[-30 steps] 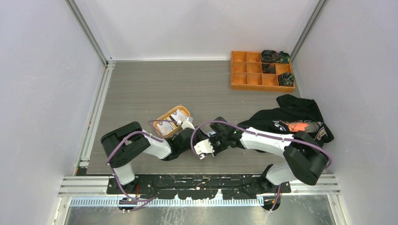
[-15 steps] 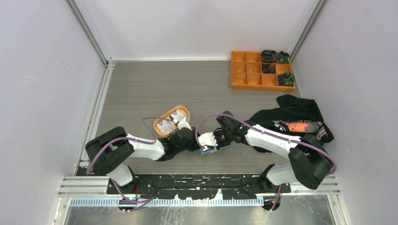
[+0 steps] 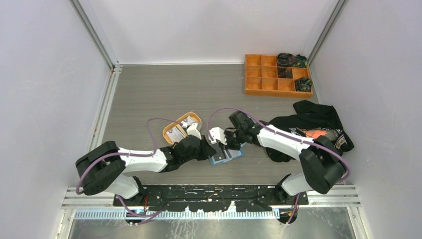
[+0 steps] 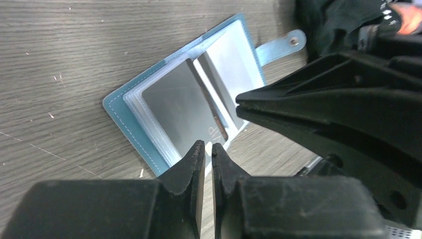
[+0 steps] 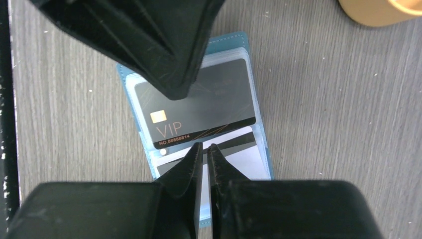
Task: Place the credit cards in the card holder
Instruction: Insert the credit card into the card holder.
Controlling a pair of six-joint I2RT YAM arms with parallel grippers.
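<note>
The blue card holder [image 3: 226, 157] lies spread open and flat on the grey desk [image 3: 149, 94], near the front edge and right between the 2 arms. Its snap tab [image 4: 278, 45] sticks out from the cover on the side toward the black garment [image 3: 318, 112], which is heaped on the right of the desk. In the clear pocket facing up sits a black card [image 5: 209, 99] with a gold chip and "VIP" printed on it, lying within the outline of its sleeve. Just beside it, in the next pocket, a white card [image 5: 239, 157] with a dark stripe shows through the plastic. The left fingers [image 4: 199, 149] hang low over one edge of the holder, drawn almost together with only a slit between them and nothing caught there. The right fingers [image 5: 197, 152] reach in from the opposite side, their tips over the line where the black card meets the striped one. They are likewise pinched nearly together and gripping nothing; whether the tips touch the plastic I cannot tell. The 2 sets of fingers point at each other across the holder, close but apart. Just beyond the left wrist, an orange oval tray [image 3: 165, 132] holds a few more light-coloured cards [image 3: 175, 132]. In the far right corner stands an orange compartment box [image 3: 261, 84] with dark odds and ends [image 3: 288, 59] in some of its right-hand cells.
</note>
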